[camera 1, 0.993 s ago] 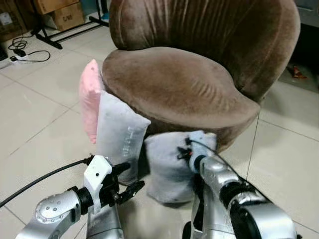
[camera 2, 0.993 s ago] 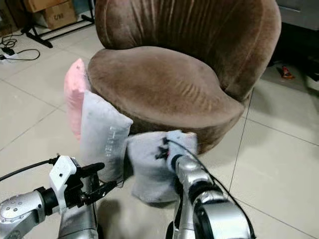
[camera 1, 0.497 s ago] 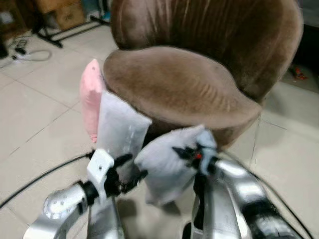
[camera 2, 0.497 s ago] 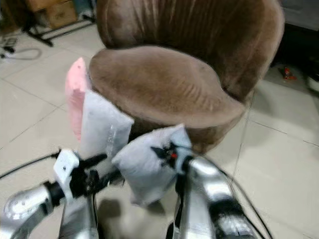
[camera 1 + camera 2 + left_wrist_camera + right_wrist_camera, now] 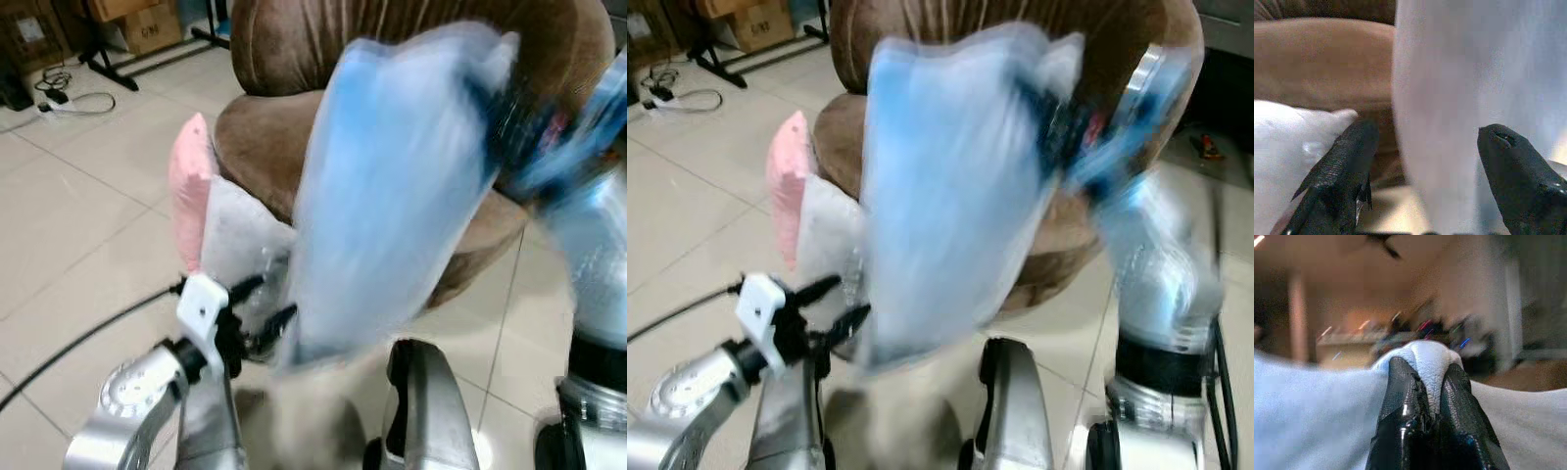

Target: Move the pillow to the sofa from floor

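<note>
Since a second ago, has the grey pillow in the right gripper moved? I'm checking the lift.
Yes. The grey pillow, pinched by the right gripper, has risen from the floor to hang before the brown sofa.

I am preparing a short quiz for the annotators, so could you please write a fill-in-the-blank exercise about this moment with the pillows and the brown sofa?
1. The right gripper is shut on a corner of the ____ pillow, which hangs blurred in front of the brown sofa.
2. The left gripper is ____, its fingers clear of that pillow.
3. A white pillow leans against the sofa, and beside it stands a ____ pillow.

Missing words: grey; open; pink
</note>
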